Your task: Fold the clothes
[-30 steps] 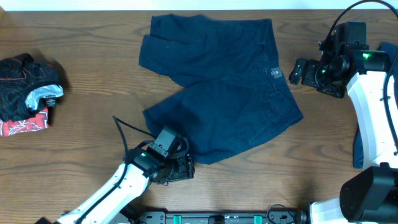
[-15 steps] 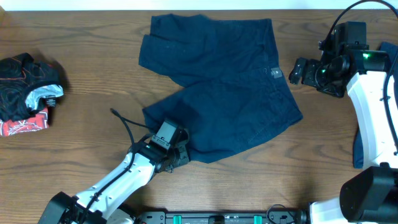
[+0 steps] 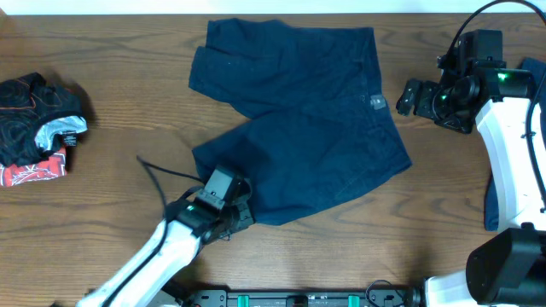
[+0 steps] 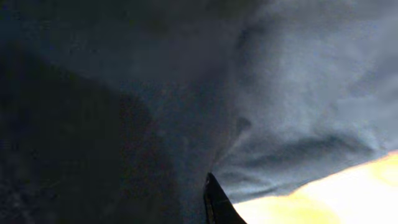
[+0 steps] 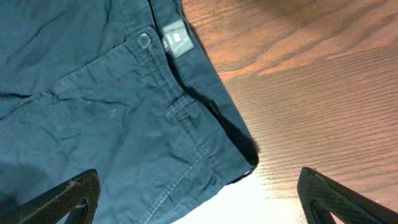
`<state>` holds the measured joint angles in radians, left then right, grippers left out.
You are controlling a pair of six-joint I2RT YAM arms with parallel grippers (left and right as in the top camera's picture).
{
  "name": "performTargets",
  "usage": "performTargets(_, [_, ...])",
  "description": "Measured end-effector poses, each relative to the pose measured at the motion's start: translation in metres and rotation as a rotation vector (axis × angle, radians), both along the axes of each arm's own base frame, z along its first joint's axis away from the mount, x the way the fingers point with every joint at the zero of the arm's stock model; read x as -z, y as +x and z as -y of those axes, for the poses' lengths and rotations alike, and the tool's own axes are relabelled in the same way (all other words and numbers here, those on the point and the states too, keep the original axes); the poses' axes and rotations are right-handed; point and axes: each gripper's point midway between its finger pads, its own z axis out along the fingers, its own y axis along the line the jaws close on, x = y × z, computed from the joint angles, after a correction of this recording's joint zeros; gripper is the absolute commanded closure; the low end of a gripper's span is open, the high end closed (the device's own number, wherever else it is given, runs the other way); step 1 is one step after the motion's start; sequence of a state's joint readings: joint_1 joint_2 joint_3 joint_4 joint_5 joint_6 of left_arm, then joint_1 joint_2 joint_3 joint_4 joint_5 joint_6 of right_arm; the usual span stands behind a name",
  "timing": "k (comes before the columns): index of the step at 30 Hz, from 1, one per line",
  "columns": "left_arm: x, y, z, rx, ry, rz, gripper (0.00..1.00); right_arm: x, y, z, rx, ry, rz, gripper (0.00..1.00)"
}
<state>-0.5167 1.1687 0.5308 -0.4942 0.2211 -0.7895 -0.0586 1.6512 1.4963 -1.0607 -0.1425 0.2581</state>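
Dark navy shorts [image 3: 299, 119] lie spread flat on the wooden table [image 3: 128, 77], legs to the left and waistband to the right. My left gripper [image 3: 241, 213] is at the lower leg's hem, shut on the cloth. The left wrist view is filled with dark fabric [image 4: 298, 93], and only one black fingertip [image 4: 217, 202] shows. My right gripper [image 3: 408, 98] hovers open just right of the waistband, holding nothing. In the right wrist view its gripper [image 5: 199, 202] spans the waistband corner, with the shorts [image 5: 112, 112] and their grey tag [image 5: 175, 37] below it.
A crumpled pile of black, red and grey garments [image 3: 36, 128] sits at the table's left edge. Another blue cloth piece [image 3: 492, 205] lies at the right edge behind the right arm. A black cable [image 3: 158, 175] trails from the left arm.
My left gripper went from open to shut on the lower leg's hem and shifted slightly left, drawing that hem a little with it. The right arm has not moved.
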Motion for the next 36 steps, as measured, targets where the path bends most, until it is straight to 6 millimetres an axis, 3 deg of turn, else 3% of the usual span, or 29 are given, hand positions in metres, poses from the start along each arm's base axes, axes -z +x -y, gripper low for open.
performTargets(5, [-0.029,-0.013,-0.009,-0.008,-0.004,0.021,0.94,0.0,0.0,0.0,0.0,0.0,0.0,0.01])
performTargets(11, [-0.023,-0.055,-0.04,-0.035,0.107,-0.119,0.94,0.0,0.0,0.0,0.0,0.0,-0.001,0.01])
performTargets(12, [-0.022,-0.059,-0.044,-0.039,0.127,-0.133,0.83,0.0,-0.001,0.0,0.0,0.0,-0.003,0.01])
performTargets(13, [-0.022,-0.059,-0.046,-0.041,0.137,-0.134,0.53,0.0,-0.001,0.0,0.0,0.0,-0.003,0.01])
performTargets(14, [-0.022,-0.058,-0.047,-0.041,0.145,-0.127,0.3,0.0,-0.001,0.0,-0.001,0.0,-0.004,0.01])
performTargets(15, [-0.022,-0.056,-0.047,-0.051,0.144,-0.119,0.21,0.0,-0.001,0.0,-0.001,0.0,-0.004,0.01])
performTargets(19, [-0.026,-0.038,-0.041,-0.072,0.118,-0.045,0.2,0.001,-0.004,-0.003,-0.008,0.001,-0.016,0.01])
performTargets(21, [-0.029,-0.028,-0.037,-0.078,0.098,-0.007,0.25,0.002,-0.007,-0.005,-0.013,0.002,-0.029,0.01])
performTargets(25, [-0.043,0.003,-0.022,-0.09,0.031,0.13,0.24,0.011,-0.014,-0.013,-0.031,0.014,-0.063,0.01])
performTargets(29, [-0.053,0.021,-0.013,-0.098,-0.013,0.209,0.24,0.039,-0.034,-0.031,-0.074,0.053,-0.141,0.01])
performTargets(36, [-0.051,0.026,-0.013,-0.099,-0.002,0.217,0.2,0.09,-0.081,-0.063,-0.16,0.11,-0.294,0.01])
